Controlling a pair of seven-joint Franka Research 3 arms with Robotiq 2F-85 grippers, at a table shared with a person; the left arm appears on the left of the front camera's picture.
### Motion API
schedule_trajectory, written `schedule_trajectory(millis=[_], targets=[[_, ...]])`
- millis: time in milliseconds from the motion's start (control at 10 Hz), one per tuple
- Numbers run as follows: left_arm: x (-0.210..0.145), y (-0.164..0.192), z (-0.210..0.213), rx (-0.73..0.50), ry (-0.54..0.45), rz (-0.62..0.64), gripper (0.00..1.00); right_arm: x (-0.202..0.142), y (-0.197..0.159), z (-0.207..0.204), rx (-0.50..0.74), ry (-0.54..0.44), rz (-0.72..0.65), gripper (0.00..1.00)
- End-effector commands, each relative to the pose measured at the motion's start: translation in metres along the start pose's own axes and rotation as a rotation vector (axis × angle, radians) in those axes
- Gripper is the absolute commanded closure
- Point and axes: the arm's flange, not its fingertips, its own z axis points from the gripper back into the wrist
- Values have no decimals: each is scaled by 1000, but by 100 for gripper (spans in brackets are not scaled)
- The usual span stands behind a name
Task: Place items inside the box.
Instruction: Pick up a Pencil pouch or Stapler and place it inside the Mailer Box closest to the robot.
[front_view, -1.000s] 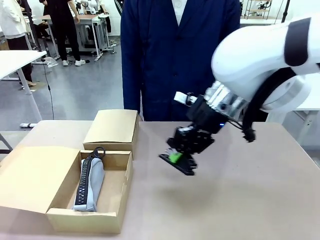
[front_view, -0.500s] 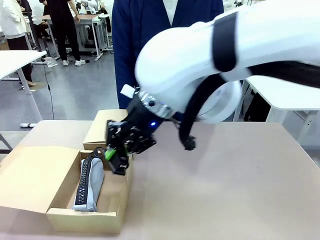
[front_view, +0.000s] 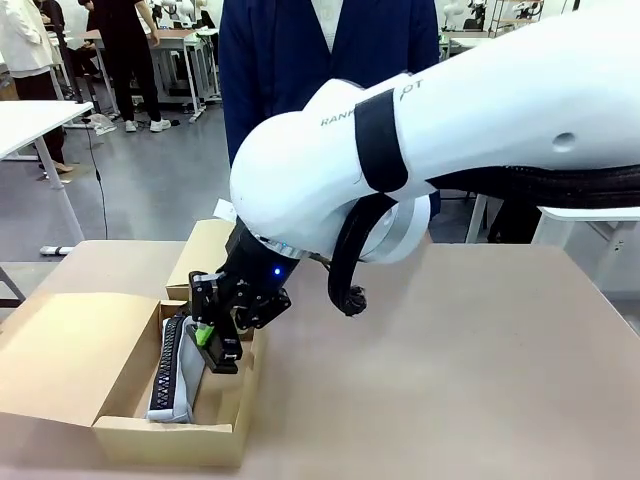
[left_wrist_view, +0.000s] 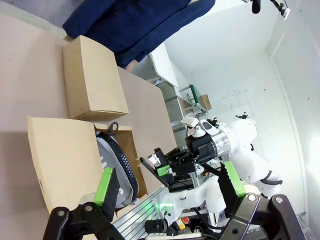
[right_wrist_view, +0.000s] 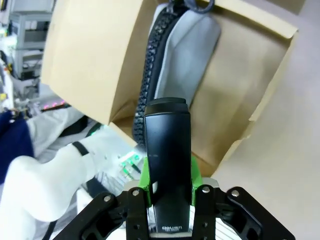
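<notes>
- Right arm (front_view: 420, 150): a white bulk across the upper right and centre of the front view, reaching down toward the lower left.
- Table (front_view: 480, 380): tan surface, lower half of the frame.
- Person (front_view: 290, 70): navy coat, top centre, at the far edge.
- Open box (front_view: 170, 440): cardboard, lower left, flap spread to the left.
- Closed box (front_view: 205, 262): just behind the open one.
- Grey pencil case (front_view: 180, 375): lying lengthwise in the open box's left part.
- Left gripper (left_wrist_view: 167, 182): jaws spread wide, nothing between them.
- Right gripper (front_view: 215, 340): clamped on the black stapler (right_wrist_view: 167, 150), held over the open box, beside the pencil case.
</notes>
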Motion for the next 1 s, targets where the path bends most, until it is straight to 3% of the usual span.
schedule_trajectory(millis=[0, 300, 600, 700, 900], targets=[[0, -1, -1, -23, -14, -20, 0, -2, 18, -28, -83, -78, -54, 67], [0, -1, -1, -23, -14, -20, 0, -1, 23, -36, -117, -141, -113, 67], [0, -1, -1, -23, -14, -20, 0, 0, 20, -39, -101, -128, -93, 67], [0, -1, -1, -23, -14, -20, 0, -1, 18, -38, -95, -134, -93, 22], [0, -1, -1, -23, -14, -20, 0, -3, 15, -36, -83, -147, -91, 0]])
